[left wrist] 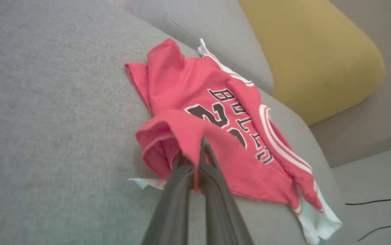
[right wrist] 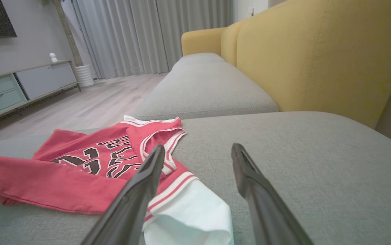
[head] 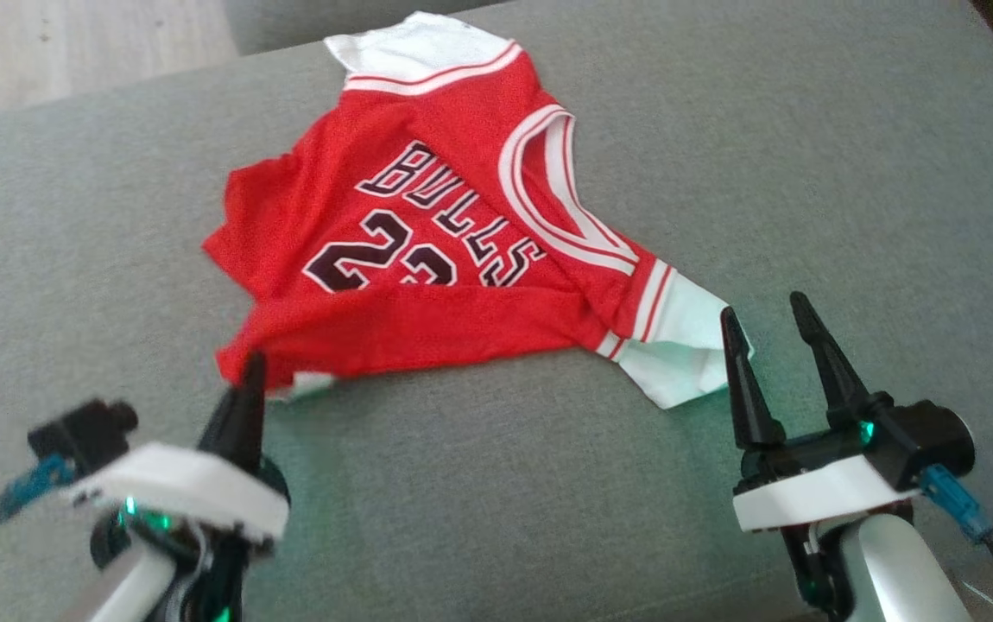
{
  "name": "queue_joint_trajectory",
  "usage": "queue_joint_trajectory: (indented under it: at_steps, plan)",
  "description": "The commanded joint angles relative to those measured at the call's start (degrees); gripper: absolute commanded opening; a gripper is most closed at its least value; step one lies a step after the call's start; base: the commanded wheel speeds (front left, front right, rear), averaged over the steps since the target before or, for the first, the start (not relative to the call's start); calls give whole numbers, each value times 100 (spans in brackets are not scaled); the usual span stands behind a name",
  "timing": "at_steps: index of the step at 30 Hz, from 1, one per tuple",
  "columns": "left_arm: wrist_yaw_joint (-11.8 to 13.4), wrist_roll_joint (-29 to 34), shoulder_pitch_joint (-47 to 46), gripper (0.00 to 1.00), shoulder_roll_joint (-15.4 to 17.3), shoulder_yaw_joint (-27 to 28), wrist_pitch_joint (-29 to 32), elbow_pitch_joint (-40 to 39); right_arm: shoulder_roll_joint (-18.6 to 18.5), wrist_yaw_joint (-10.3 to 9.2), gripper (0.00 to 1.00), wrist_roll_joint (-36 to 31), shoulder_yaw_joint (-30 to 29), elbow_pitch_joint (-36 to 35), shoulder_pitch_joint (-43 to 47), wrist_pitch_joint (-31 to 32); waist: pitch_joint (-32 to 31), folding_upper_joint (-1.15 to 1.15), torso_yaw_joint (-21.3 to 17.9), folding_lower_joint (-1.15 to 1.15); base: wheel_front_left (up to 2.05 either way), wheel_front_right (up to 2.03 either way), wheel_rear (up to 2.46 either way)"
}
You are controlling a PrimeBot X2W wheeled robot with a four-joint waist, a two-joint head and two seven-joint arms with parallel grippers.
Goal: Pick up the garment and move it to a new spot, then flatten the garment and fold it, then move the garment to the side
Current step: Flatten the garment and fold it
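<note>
The small red cloth jersey with white trim and black letters (head: 427,250) is spread, a bit crumpled, on the soft grey sofa seat (head: 548,484). The left gripper (head: 250,371) is closed tight, and a red corner of the jersey's bottom edge is pinched between its fingers (left wrist: 216,197). How much cloth is caught cannot be told well, as it is blurry there; it looks like only a little. The right gripper (head: 762,309) is wide open and nothing is held in it. The white sleeve end (right wrist: 195,214) is lying just beside its inner finger, not between the two fingers.

The flattening step seems to be in hand. To do it well, the right fingers should be slid sideways over the white sleeve and closed on it first. Then both sides should be drawn apart, slowly, so the thin cloth is not pulled out of the left pinch. The rest of the jersey is lying past the fingertips, in front of both grippers.
</note>
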Motion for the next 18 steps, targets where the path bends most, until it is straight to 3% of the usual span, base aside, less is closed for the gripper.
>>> queue_joint_trajectory:
  at_steps: [1, 9, 15, 17, 18]
  plan:
    - [26, -43, 32, 0, 233, 228, -30, -235, -18, 44, 100, -38, 104, -152, 14, -36, -72, 0, 82, 0, 0, 0, 0]
    - [216, -686, 1423, 0, 624, 449, -68, -1641, -18, 44, 100, -108, 68, -139, 89, -36, -236, 0, 394, 0, 0, 0, 0]
    - [253, -766, 1882, 0, 694, 410, -137, -1273, -18, 44, 100, -161, 110, -99, 98, -36, -311, 0, 527, 0, 0, 0, 0]
    - [310, -639, 1876, 49, 704, 361, -187, -1039, -18, 44, 100, -168, 117, -88, 87, -36, -328, 0, 528, 0, 0, 0, 0]
    - [334, -585, 1870, 100, 697, 343, -219, -940, -18, 44, 100, -173, 122, -83, 84, -36, -339, 0, 523, 0, 0, 0, 0]
